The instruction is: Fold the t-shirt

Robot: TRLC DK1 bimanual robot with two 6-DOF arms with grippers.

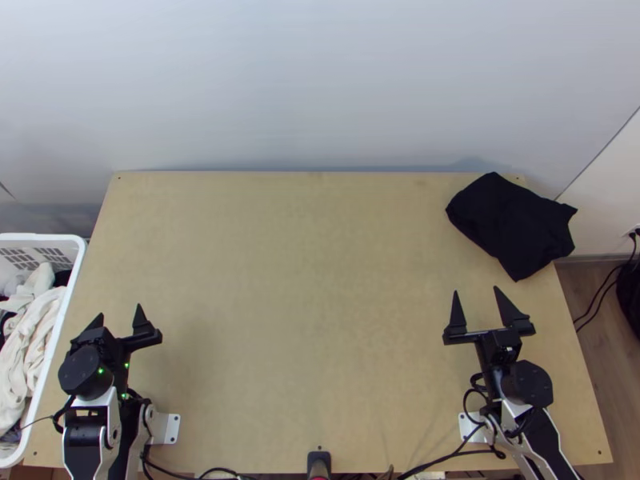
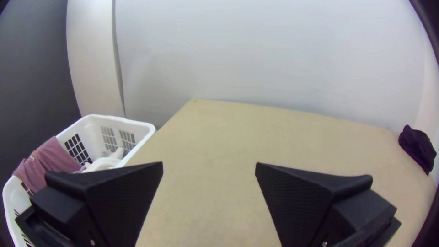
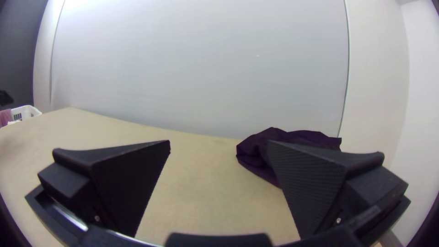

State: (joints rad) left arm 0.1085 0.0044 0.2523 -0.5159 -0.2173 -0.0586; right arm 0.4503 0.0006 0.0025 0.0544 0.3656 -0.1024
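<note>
Evidently, the folding has no progress so far. At the far left, beside the surface (image 1: pixel 304 280), stands a white laundry basket (image 1: pixel 74 280) with pale clothes (image 1: pixel 40 328) inside and a pink cloth (image 2: pixel 52 158) over its rim. Next comes the left pincer (image 1: pixel 120 312), which is released and grasps nothing. The middle of the surface is light wood, looks flat and smooth, and should give good room for spreading. Behind it is a plain pale wall (image 1: pixel 304 80). More to the right, the right pincer (image 1: pixel 476 290) is also wide apart, with no cloth between its 2 fingers.

Just beyond it, at the far right corner, lies the dark t-shirt (image 1: pixel 512 224), bunched, partly over the edge. I judge it light and soft, not fragile, but limp, so it will sag instead of keeping a shape. It is better to pinch the near, inner part and draw it inward; a push could drop it to the wooden floor (image 1: pixel 588 316), where a black cable (image 1: pixel 604 288) lies. Which part is sleeve or collar, I cannot tell.
</note>
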